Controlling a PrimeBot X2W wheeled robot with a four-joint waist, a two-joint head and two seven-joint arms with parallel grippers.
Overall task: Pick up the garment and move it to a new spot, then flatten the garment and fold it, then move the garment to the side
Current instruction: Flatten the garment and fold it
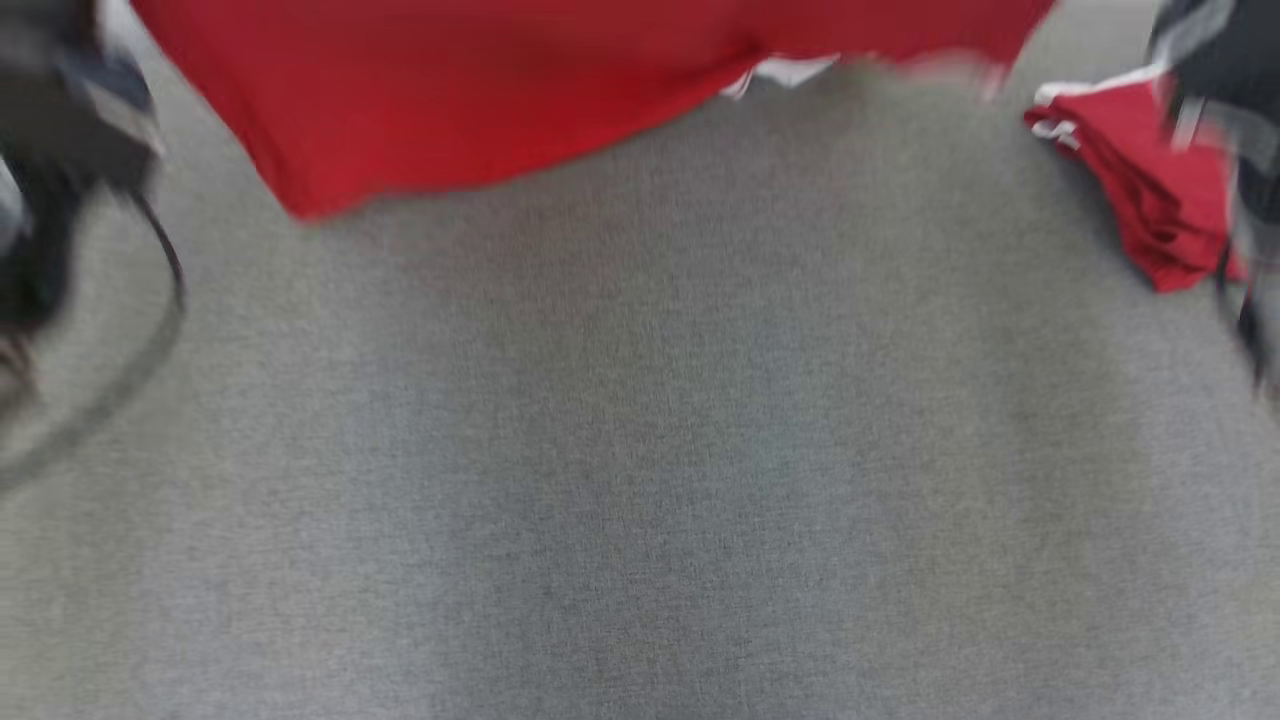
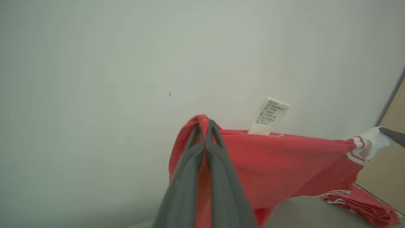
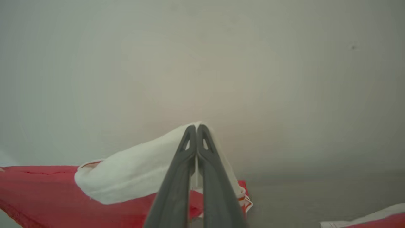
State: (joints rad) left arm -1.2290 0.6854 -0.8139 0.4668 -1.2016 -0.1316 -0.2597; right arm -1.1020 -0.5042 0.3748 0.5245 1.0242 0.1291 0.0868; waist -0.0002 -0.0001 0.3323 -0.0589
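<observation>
From the left wrist: left gripper (image 2: pixel 205 123) squeezed shut on a red fold of the shirt (image 2: pixel 278 164), right at the tips. Just past the tips, a little to the right, a white label (image 2: pixel 269 115) sticking up. Far to the right, the shirt's white part (image 2: pixel 368 144) with red stripes, pinched by another dark finger. From the right wrist: right gripper (image 3: pixel 196 128) squeezed shut on that white part, red cloth low to its left. From the head, all blurry: shirt held up and stretched between both grippers, gray table (image 1: pixel 640 450) below. Near the right gripper, low on its right, a second red pile (image 1: pixel 1150 190) lying on the table.
</observation>
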